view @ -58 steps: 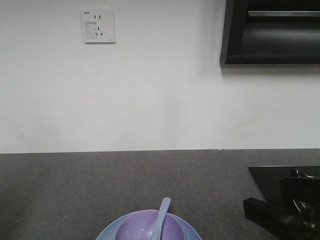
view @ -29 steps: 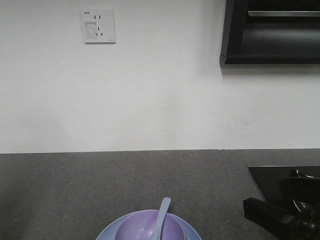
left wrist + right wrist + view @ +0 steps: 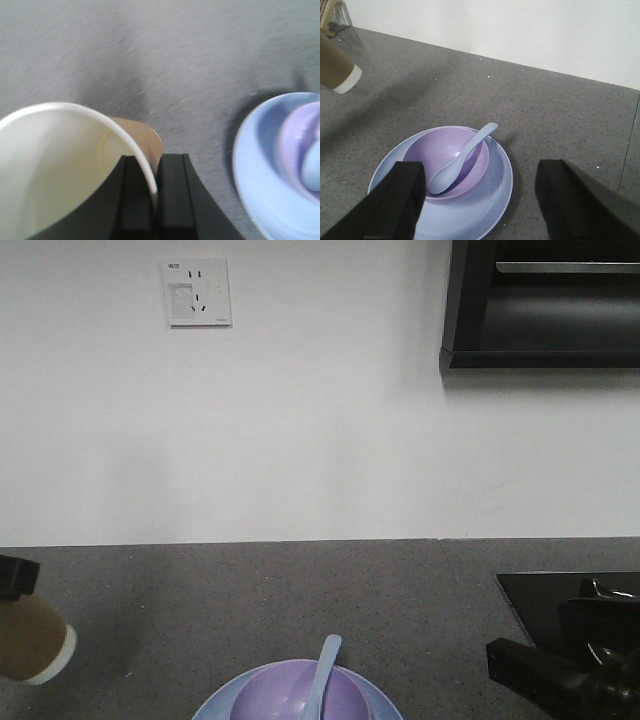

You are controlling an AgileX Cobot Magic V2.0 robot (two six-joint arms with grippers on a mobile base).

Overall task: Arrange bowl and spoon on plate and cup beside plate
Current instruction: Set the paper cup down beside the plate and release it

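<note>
So the pale light-blue round shallow plate sits on the dark grey speckled countertop, with the small lavender-purple plastic bowl resting inside it, a bit toward the plate's far-left side in the right wrist view. The small pale blue plastic spoon lies in the bowl, scoop end down in the bottom and its short handle leaning over the far rim, sticking out past it. The brown paper cup with the white base band is off the counter, tilted with its base pointing down and toward the plate, well to the left of the plate. From the left wrist camera you look straight into its cream-white inside, and the left gripper has its two black fingers pinched on the cup's white rolled rim, one inside the wall and one outside, so it's clamped onto the cup. The right gripper hangs over the near side of the plate with its jaws spread wide and nothing between them. In the front view, a white wall socket is up on the white wall behind the counter and a black shelf unit is at top right
</note>
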